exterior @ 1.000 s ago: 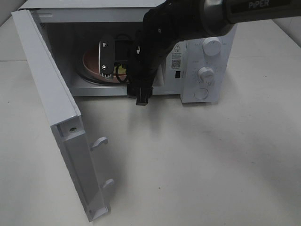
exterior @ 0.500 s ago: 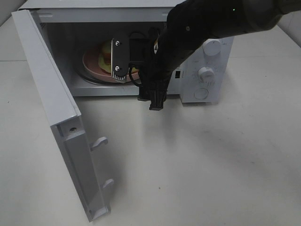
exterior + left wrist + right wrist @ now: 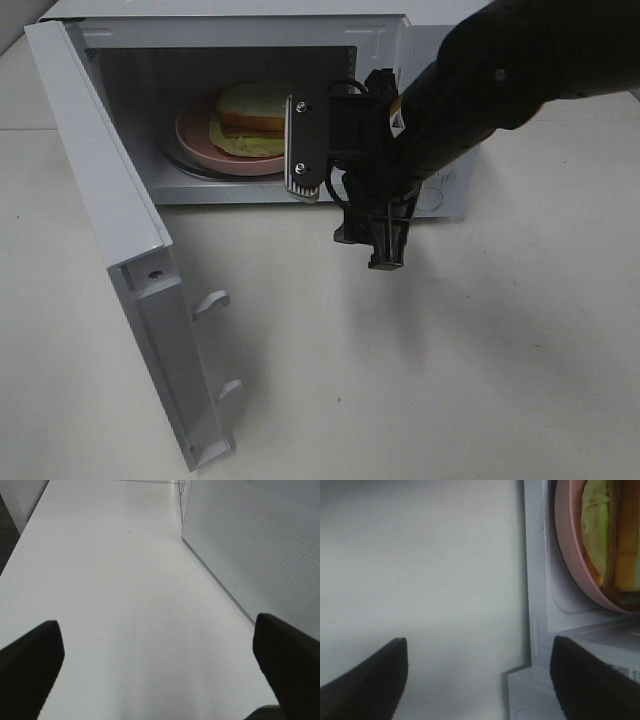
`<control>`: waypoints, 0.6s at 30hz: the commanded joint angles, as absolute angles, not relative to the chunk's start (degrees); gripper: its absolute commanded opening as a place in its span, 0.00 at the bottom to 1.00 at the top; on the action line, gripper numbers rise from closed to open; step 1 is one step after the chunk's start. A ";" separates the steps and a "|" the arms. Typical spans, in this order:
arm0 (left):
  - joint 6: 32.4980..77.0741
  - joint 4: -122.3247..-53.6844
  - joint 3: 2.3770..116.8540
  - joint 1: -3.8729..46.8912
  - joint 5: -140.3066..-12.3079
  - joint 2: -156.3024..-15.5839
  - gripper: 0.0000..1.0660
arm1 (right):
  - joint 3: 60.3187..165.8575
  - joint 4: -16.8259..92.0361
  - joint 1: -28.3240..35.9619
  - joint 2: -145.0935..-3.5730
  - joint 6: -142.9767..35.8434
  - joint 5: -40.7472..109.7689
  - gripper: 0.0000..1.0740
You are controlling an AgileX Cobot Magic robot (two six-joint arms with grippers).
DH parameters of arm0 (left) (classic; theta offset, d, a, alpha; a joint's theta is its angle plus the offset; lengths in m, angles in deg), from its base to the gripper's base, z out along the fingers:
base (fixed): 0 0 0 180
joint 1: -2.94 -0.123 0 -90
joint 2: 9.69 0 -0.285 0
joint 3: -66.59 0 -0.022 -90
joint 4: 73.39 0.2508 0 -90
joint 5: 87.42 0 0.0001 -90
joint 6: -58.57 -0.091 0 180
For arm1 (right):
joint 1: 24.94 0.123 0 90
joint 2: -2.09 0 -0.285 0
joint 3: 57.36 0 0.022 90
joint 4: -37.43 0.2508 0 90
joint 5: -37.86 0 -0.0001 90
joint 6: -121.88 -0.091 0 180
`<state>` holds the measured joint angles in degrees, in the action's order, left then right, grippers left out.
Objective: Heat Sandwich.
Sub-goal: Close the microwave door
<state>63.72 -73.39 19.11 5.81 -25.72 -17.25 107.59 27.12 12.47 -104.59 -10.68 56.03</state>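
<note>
One step is looking finished: loading. Door closing is coming up next, by my read, then the timer.

- Matte white tabletop [image 3: 450, 380] is carrying everything; it is smooth and plain.
- Boxy white microwave [image 3: 375, 40] is sitting at the back. Its control panel is hiding behind the right arm.
- Flat white hinged door [image 3: 100, 190] is standing wide open on the left, with two hook latches sticking out near its free edge.
- Black right gripper [image 3: 477, 680] is hanging just outside the cavity mouth, jaws parted wide and gripping nothing.
- Left gripper [image 3: 160, 670] is hovering over the table beside a perforated white panel, jaws spread and empty.
- Round glossy pink plate [image 3: 192, 135] is lying inside the cavity.
- Small soft white-bread sandwich [image 3: 250, 115] with yellow-green filling is resting on that plate.

The next move is calling for the right arm to clear the opening, then a steady push on the door's outer face until the latches seat.
</note>
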 commanded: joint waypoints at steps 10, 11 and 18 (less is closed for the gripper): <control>63.95 -73.74 19.11 5.70 -26.00 -16.27 0.92 | 96.59 27.35 12.53 -93.30 -19.79 53.73 0.70; 63.95 -73.74 19.11 5.70 -26.00 -16.27 0.92 | 96.59 27.35 12.53 -93.30 -19.79 53.73 0.70; 63.95 -73.74 19.11 5.70 -26.00 -16.27 0.92 | 91.03 27.41 12.53 -86.71 -26.15 53.68 0.70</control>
